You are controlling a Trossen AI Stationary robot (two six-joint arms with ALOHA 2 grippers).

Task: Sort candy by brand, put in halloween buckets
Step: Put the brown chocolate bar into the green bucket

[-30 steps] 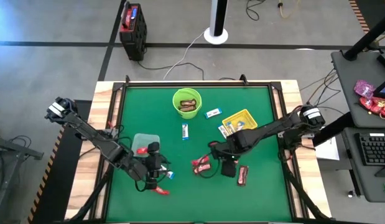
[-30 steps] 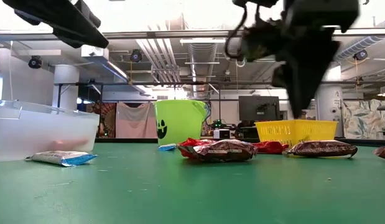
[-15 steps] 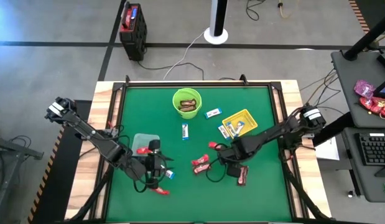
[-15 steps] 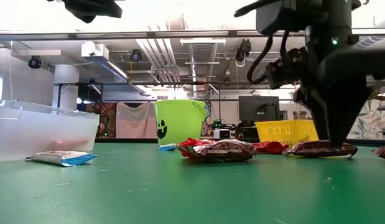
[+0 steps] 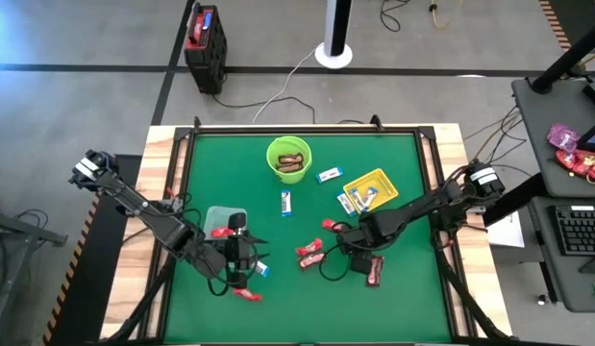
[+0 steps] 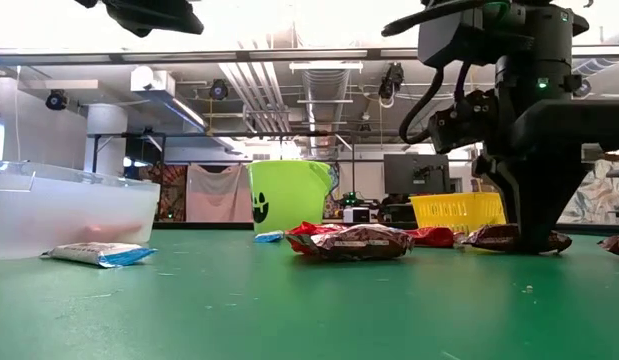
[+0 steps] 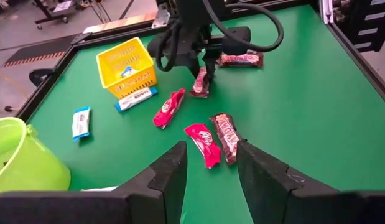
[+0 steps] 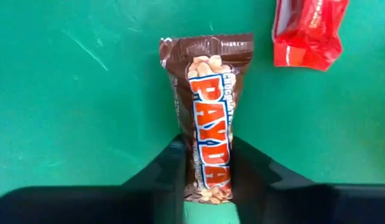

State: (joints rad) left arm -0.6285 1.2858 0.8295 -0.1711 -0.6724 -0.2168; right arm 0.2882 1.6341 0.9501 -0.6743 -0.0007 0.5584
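Observation:
My right gripper points down at the table's middle right, shut on a brown candy bar that lies on the green mat; the high view hides the bar under the gripper. My left gripper hangs open and empty above the mat beside the clear tub. The lime-green bucket holds brown bars. The yellow tray holds blue-and-white candy. Loose red bars and another brown bar lie flat on the mat. My right gripper pinches the brown bar's two long sides between its two fingers, near one end of the bar. The fingers come from above, pointing down, and lie across the bar. The bar lies flat on the mat.
Blue-and-white candies lie between the bucket and the tray. A red bar and a blue one lie near my left gripper. A red bar lies close beside the held one. A raised frame edges the mat.
My right gripper has come down onto the brown bar, which stays flat on the mat. My left gripper has risen a little beside the clear tub.

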